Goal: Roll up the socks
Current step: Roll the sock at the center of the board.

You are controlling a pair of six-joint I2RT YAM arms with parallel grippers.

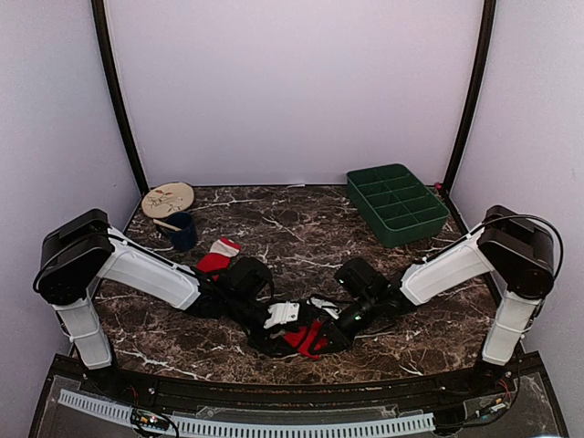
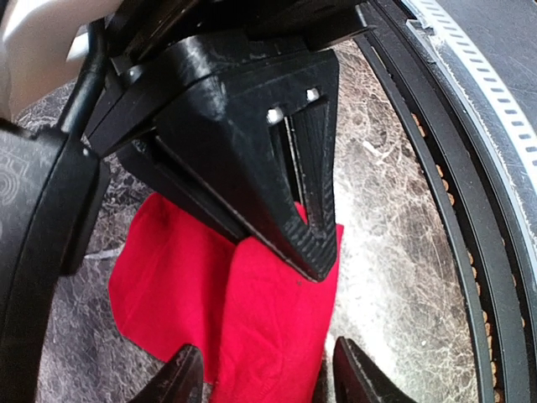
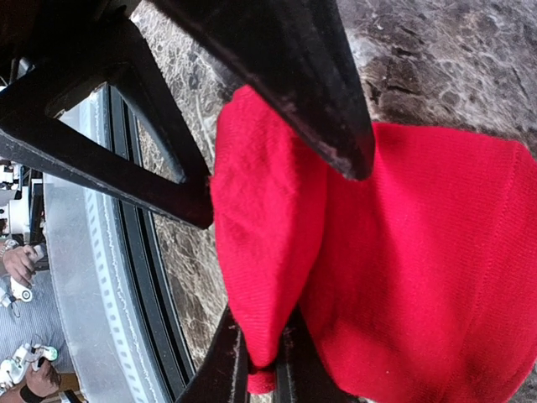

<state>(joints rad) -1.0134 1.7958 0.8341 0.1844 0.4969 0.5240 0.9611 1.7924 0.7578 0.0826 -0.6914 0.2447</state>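
Note:
A plain red sock lies near the table's front edge between both grippers. It also shows in the left wrist view and the right wrist view. My left gripper is open, its fingertips standing on either side of the sock's end. It shows in the top view too. My right gripper is shut on a folded edge of this sock, and it meets the sock from the right. A second red sock with a white-and-pink cuff lies flat behind my left forearm.
A green compartment tray stands at the back right. A blue cup and a round wooden disc are at the back left. The black rail of the table's front edge runs close to the sock.

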